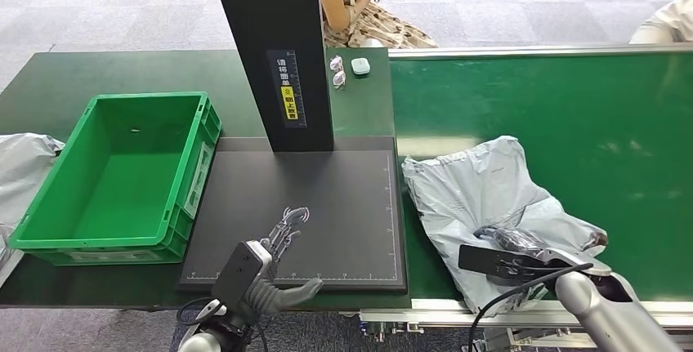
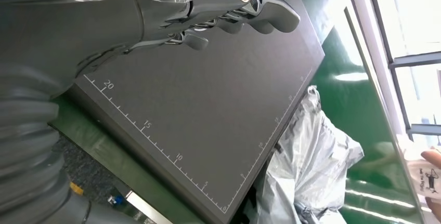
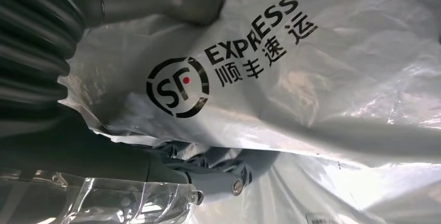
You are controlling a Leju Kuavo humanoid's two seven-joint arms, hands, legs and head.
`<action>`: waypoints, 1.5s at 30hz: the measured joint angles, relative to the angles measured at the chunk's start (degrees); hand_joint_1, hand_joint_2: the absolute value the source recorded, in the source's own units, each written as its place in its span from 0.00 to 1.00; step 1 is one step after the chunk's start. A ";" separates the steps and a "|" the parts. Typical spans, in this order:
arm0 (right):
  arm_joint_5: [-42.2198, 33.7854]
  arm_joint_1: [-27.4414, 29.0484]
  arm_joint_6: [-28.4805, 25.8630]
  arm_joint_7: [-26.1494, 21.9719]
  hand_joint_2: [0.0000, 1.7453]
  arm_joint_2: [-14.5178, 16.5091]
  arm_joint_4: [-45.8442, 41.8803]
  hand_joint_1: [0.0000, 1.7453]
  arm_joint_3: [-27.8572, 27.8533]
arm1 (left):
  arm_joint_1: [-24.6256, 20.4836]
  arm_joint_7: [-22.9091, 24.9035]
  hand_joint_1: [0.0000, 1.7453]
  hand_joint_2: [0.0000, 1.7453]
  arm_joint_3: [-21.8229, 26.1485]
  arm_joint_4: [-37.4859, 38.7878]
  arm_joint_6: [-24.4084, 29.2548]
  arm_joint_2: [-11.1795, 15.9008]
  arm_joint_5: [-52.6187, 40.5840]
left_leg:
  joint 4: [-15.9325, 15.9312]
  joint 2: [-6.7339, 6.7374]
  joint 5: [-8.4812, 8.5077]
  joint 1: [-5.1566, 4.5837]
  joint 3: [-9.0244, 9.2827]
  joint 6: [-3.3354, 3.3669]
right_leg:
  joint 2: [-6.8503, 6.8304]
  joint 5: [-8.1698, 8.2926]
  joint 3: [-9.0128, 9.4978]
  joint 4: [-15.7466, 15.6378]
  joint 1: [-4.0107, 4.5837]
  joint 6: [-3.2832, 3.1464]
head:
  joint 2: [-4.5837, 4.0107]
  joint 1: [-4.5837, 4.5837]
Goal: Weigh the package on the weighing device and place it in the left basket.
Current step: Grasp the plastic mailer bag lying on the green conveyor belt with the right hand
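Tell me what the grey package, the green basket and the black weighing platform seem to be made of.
The grey SF Express mailer bag looks like thin glossy plastic film: it crinkles and shines. The green ribbed rectangular basket appears to be rigid moulded plastic with a smooth sheen. The flat black weighing platform has a matte dark surface with printed white ruler marks; its material is unclear.

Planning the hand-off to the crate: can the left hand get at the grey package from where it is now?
Probably not directly. The left hand hovers open over the near edge of the scale platform, while the package lies on the green belt beyond the platform's right side, with the right hand already on it.
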 joint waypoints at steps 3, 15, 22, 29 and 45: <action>-0.01 0.60 -0.65 0.14 1.00 -0.49 -1.09 1.00 0.29 | -0.22 -0.02 0.00 1.00 -0.01 0.10 -0.27 0.04 0.06 | 0.00 0.00 0.00 0.00 0.00 0.00 | -0.01 0.00 0.00 0.00 0.00 0.00 | 0.00 0.01; -1.04 1.70 -8.67 -3.28 1.00 -1.05 -3.00 1.00 -0.26 | -0.65 -1.38 0.00 1.00 -0.02 0.50 -0.49 0.21 -0.20 | -0.01 0.00 0.00 0.00 -0.03 0.00 | -0.01 0.00 0.03 0.02 0.00 0.00 | 0.00 0.01; -6.77 3.02 -24.41 -8.61 1.00 4.80 -5.77 1.00 -6.30 | 1.11 -2.70 0.00 1.00 0.00 0.49 0.70 0.26 -1.33 | -0.02 -0.03 0.00 0.02 -0.03 0.00 | -0.04 0.00 0.01 0.03 0.02 0.00 | 0.00 0.01; -20.25 4.14 -32.09 -15.71 1.00 10.23 -9.46 1.00 -13.74 | 1.43 -3.15 0.00 1.00 0.00 0.49 2.20 0.16 -1.37 | -0.03 -0.02 0.01 0.01 -0.03 -0.01 | -0.03 0.00 0.01 0.03 0.02 0.00 | 0.00 0.01; -31.45 4.49 -34.78 -22.69 1.00 14.84 -13.83 1.00 -16.69 | 1.46 -3.62 0.00 1.00 -0.04 0.49 3.56 0.14 -1.13 | -0.03 -0.02 0.01 0.01 -0.02 -0.01 | -0.03 0.00 0.01 0.03 0.02 0.00 | 0.00 0.01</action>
